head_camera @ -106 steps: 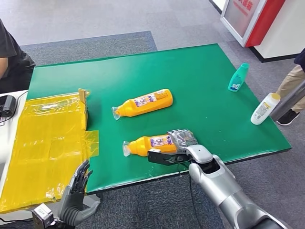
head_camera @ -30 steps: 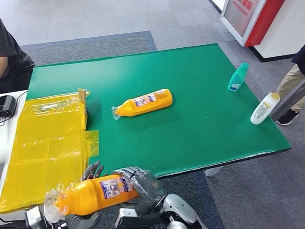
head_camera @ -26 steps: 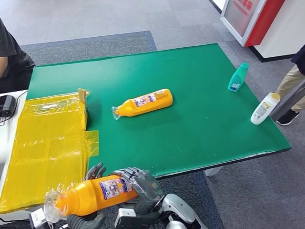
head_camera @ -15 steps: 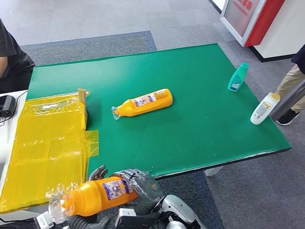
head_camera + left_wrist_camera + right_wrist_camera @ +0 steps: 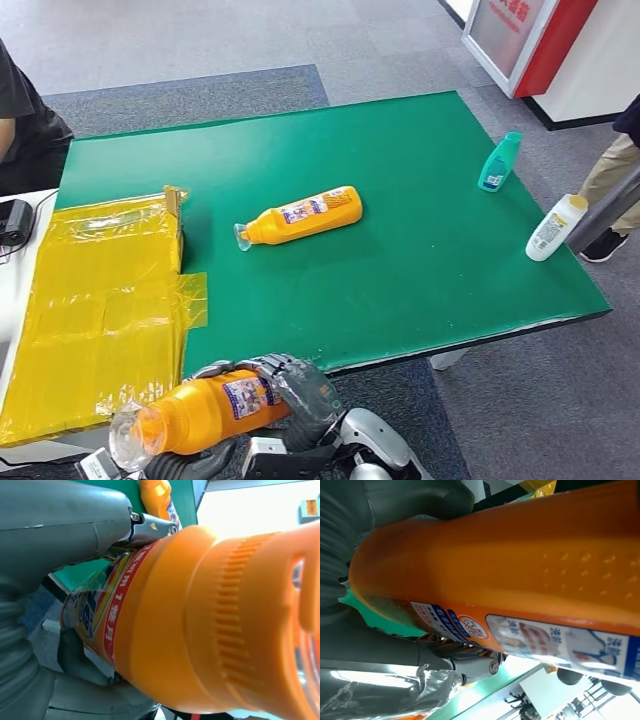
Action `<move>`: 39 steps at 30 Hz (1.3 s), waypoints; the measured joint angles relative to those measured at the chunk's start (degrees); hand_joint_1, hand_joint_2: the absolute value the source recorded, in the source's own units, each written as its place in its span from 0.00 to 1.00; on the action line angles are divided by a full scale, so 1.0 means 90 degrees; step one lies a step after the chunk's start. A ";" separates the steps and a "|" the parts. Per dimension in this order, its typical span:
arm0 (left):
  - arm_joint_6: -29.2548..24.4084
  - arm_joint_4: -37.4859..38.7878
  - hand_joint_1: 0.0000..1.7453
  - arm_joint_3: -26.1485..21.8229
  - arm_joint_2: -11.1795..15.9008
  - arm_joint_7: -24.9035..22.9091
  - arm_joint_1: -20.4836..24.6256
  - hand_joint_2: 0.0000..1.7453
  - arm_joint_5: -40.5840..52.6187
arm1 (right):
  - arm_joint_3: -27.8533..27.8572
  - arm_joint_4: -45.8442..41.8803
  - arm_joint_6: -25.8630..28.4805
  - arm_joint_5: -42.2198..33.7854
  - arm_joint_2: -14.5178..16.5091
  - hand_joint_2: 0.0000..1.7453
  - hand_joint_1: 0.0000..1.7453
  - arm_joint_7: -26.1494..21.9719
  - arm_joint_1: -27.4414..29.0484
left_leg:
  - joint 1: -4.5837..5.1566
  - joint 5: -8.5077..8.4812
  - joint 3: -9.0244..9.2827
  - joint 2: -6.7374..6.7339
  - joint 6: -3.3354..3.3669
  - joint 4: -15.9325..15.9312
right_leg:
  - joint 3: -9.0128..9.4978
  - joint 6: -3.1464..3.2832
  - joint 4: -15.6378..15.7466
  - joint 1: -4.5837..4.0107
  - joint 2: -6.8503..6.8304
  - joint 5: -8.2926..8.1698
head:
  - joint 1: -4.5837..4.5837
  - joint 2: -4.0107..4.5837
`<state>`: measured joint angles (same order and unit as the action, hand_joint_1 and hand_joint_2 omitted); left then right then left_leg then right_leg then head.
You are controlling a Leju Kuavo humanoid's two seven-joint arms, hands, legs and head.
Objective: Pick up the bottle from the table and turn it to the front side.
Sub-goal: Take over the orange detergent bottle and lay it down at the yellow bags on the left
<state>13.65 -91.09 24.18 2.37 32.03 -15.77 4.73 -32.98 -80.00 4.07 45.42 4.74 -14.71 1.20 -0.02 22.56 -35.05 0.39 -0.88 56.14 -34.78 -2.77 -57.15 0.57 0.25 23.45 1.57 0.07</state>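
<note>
Orange bottle (image 5: 204,410) gripped by both robot hands, right (image 5: 302,395) and left (image 5: 181,465).

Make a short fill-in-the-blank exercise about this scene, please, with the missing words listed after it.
1. The right hand holds an ___ bottle off the table.
2. A second orange bottle lies on the ___ table.
3. The teal bottle stands near the table's ___ edge.
4. The yellow sheet covers the table's ___ side.

Missing words: orange; green; right; left
</note>
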 joint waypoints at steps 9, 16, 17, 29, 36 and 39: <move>-0.0047 -0.0070 0.70 -0.0075 -0.0085 0.0013 0.0016 1.00 0.0218 | 0.0002 -0.0030 0.0001 0.0000 -0.0008 1.00 0.98 0.0031 0.0011 | 0.0000 0.0000 0.0000 0.0000 0.0000 0.0000 | 0.0001 0.0000 0.0000 0.0000 0.0000 -0.0001 | 0.0001 0.0000; -0.0122 -0.0119 1.00 -0.0134 -0.0145 -0.0059 -0.0016 1.00 0.0286 | 0.0015 -0.0070 0.0021 -0.0007 -0.0012 1.00 0.00 0.0097 0.0042 | 0.0000 0.0000 0.0000 0.0000 0.0000 0.0000 | 0.0001 0.0000 0.0000 0.0000 0.0000 0.0000 | 0.0000 0.0000; -0.0179 -0.0146 1.00 -0.0143 -0.0160 -0.0103 -0.0041 1.00 0.0344 | 0.0024 -0.0081 0.0030 -0.0008 -0.0012 1.00 0.00 0.0115 0.0055 | 0.0000 0.0000 0.0000 0.0000 0.0000 0.0000 | 0.0000 0.0000 0.0000 0.0000 0.0000 0.0000 | 0.0000 0.0000; -0.1307 -0.0743 0.97 -0.0324 -0.0406 -0.0798 -0.0342 1.00 0.1993 | 0.0172 -0.0278 0.0193 -0.0009 -0.0034 1.00 0.00 0.0311 0.0260 | 0.0000 0.0001 0.0000 0.0000 0.0000 0.0000 | 0.0000 0.0000 0.0000 0.0000 0.0000 0.0000 | 0.0001 0.0000; -0.1653 -0.1170 0.96 -0.0590 -0.0660 -0.0953 -0.0479 1.00 0.2774 | 0.0288 -0.0515 0.0250 0.0007 -0.0050 1.00 0.00 0.0412 0.0418 | 0.0000 0.0001 0.0000 0.0000 0.0000 0.0000 | 0.0000 0.0000 0.0000 0.0000 0.0000 0.0000 | 0.0000 0.0000; -0.1854 -0.1327 0.96 -0.0744 -0.0790 -0.1004 -0.0530 1.00 0.3220 | 0.0336 -0.0622 0.0288 0.0036 -0.0063 1.00 0.00 0.0466 0.0498 | 0.0000 0.0001 0.0000 0.0000 0.0000 0.0000 | 0.0000 0.0000 0.0000 0.0000 0.0000 0.0000 | 0.0001 0.0000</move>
<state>-3.04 -103.03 17.49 -4.75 22.99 -20.53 33.71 -29.95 -85.60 6.66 45.75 4.17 -10.51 5.69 -0.02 22.57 -35.04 0.39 -0.87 56.14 -34.78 -2.77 -57.15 0.58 0.25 23.45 1.58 0.07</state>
